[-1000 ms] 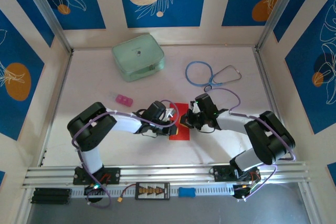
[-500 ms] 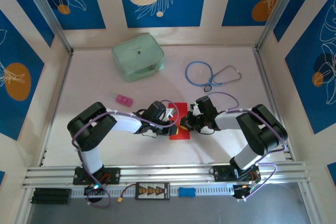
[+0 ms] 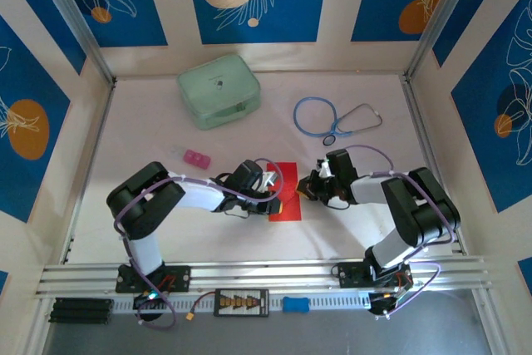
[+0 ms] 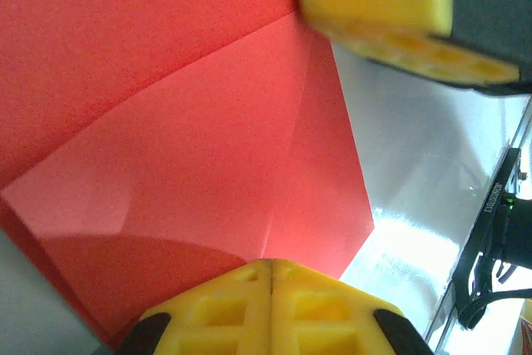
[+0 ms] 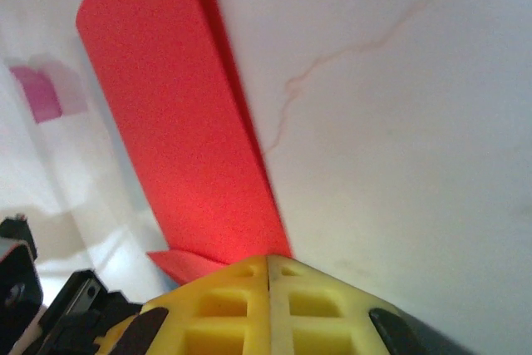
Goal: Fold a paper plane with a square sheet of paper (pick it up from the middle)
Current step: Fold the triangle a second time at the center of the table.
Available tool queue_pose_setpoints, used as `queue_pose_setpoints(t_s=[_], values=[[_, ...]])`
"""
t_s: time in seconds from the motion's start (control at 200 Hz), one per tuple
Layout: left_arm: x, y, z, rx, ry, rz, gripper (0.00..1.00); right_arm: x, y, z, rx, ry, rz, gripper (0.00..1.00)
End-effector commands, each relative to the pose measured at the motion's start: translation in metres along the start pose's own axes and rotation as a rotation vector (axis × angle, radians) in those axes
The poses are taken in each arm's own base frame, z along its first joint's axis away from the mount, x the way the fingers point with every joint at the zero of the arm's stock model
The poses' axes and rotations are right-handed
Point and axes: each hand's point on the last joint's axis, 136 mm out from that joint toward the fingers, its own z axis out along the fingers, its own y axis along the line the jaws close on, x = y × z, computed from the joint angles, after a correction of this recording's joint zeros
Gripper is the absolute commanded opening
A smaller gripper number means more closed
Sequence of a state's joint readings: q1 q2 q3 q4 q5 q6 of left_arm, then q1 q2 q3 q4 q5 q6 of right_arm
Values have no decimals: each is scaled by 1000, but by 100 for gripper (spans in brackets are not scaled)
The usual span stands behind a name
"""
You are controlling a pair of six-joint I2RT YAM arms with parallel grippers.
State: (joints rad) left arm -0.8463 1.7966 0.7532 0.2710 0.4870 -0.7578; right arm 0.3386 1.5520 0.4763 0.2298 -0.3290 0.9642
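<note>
Since a second ago, the right pincer [image 3: 304,192] has drawn back to the right. It had been over the square sheet of paper [image 3: 287,179] and now sits at that sheet's right long edge. Sheet and left arm have not shifted.

Bright red and already partly folded, the sheet lies flat on the white tabletop [image 3: 366,164] as a narrow upright rectangle. Its long axis runs away from the arm bases toward the far wall. Seen from the left wrist, its upper face carries slanting creases that meet near one edge.

On the sheet's left part rests the left pincer [image 3: 281,200], jaws fully closed, tips together and gripping nothing. Whether it presses down or only hovers is unclear. Its forearm reaches in low from the sheet's left, elbow bent back toward its base.

At the opposite edge, the right pincer is also fully closed and empty, its tips at the rim of the paper near the middle of its long side. Contact cannot be judged. Its forearm lies low to the sheet's right, elbow folded sharply.

Both pincers face each other across the short width, with the left the closer of the two. Any coming fold would likely run along the long axis, the left tips pinning the paper.

Left of the sheet sits a small pink object [image 3: 197,159]. Beyond the sheet to the far left is a pale green case [image 3: 219,91], and to the far right a stethoscope [image 3: 332,118].
</note>
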Motion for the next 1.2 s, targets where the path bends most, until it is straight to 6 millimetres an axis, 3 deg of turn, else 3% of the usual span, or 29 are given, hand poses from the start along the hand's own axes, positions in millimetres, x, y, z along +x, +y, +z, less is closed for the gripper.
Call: queue_pose_setpoints(t_s=[0.0,0.12,0.29,0.445,0.56,0.78,1.01,1.195], values=[[39,44,3,-128,121,-92,0,-3,1,-11,44,-42,-41,0],[38,43,2,-128,117,-90,0,5,16,-12,33,-27,-100,0],[36,41,2,-124,111,-86,0,17,27,3,27,30,-144,0],[32,35,1,-105,103,-80,0,16,1,15,114,47,-99,0],[20,17,-3,-56,74,-77,0,18,-21,17,176,64,-71,0],[-12,-19,-12,7,7,-50,0,22,-26,16,173,78,-80,0],[-32,-21,5,17,-14,-76,2,22,-28,17,165,81,-69,0],[-25,-11,20,15,31,-126,2,24,-31,17,167,79,-60,0]])
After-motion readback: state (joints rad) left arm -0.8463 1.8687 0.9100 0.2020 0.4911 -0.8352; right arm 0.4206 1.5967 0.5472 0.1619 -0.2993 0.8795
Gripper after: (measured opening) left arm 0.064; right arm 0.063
